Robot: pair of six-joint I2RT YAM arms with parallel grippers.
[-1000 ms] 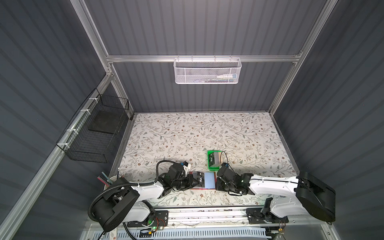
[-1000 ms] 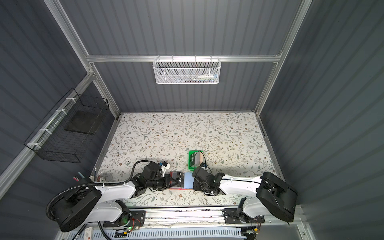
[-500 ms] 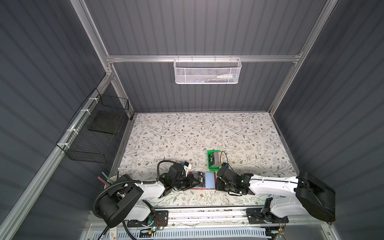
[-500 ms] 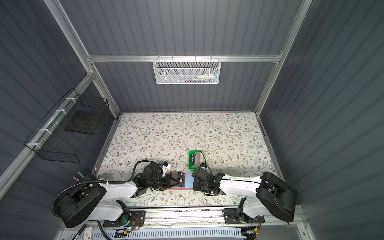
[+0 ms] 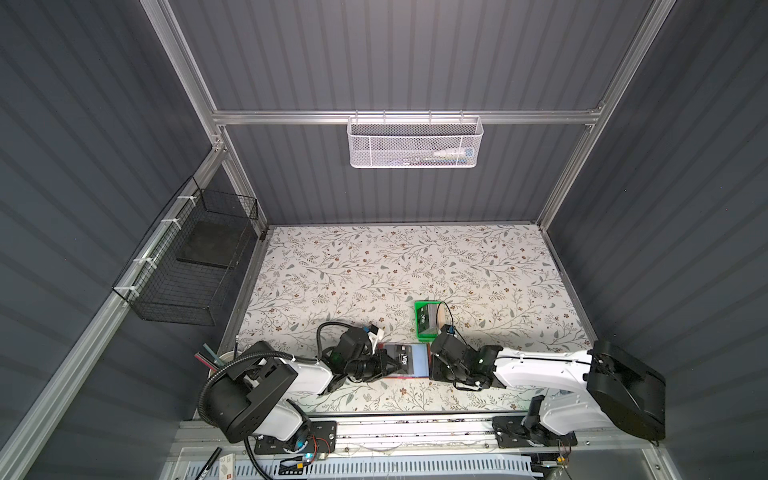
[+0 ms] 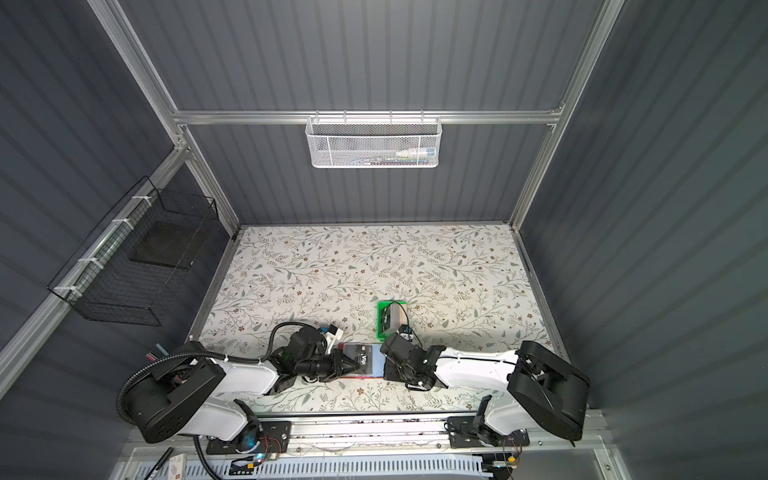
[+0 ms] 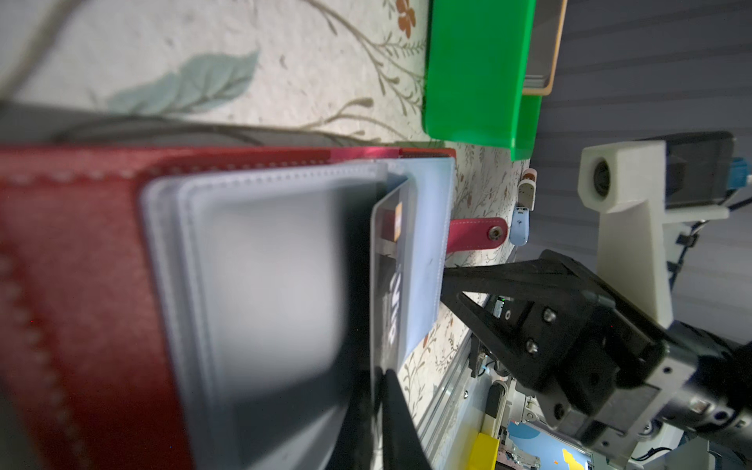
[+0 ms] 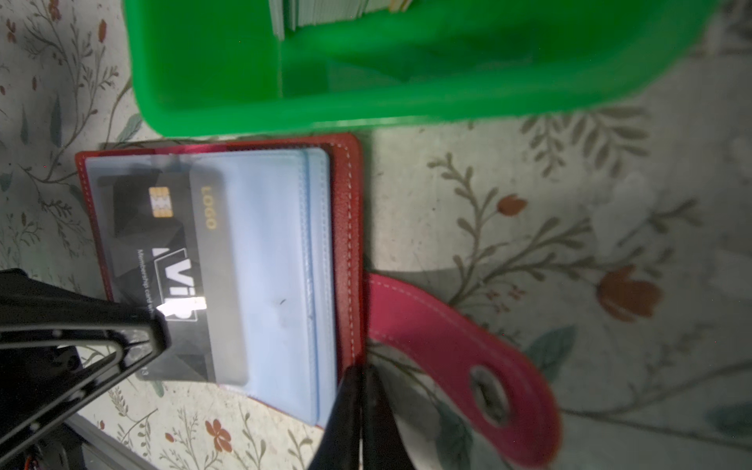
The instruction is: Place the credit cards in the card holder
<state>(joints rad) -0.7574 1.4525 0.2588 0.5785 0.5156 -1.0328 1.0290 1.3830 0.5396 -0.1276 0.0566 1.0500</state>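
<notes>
Top views, both alike, show the red card holder (image 5: 420,360) lying unfolded on the floral table cover (image 5: 395,266), close to the front rail and between the two arms. A black card (image 5: 401,358) lies across its clear sleeve (image 6: 376,360). The left gripper (image 5: 392,365) reaches onto that card from the left, and the right gripper (image 5: 433,365) meets the holder's opposite edge. Just behind the holder stands a green tray (image 5: 417,319) with more credit cards (image 5: 428,319) on edge in it. A black cable (image 5: 446,309) loops over the tray's right side. A white mesh basket (image 5: 413,143) on the back rail and a black wire basket (image 5: 187,266) on the left wall hang well apart from the work.

Left wrist view: the black card (image 7: 390,285) is seen nearly edge-on, part way into the top sleeve. The left claw's fingers (image 7: 398,415) are just starting to open at the card's near end. The right gripper's black frame touches the sleeve's far edge, just beside the pink snap tab (image 7: 476,235) lying flat on the table.

Right wrist view: the green tray (image 8: 228,81) sits right against the holder's long side. The card's end nearer the tab looks hazed under the plastic. The right claw's fingers (image 8: 346,398) are closed tip to tip at the red cover's edge. I cannot tell whether they nip that edge.
</notes>
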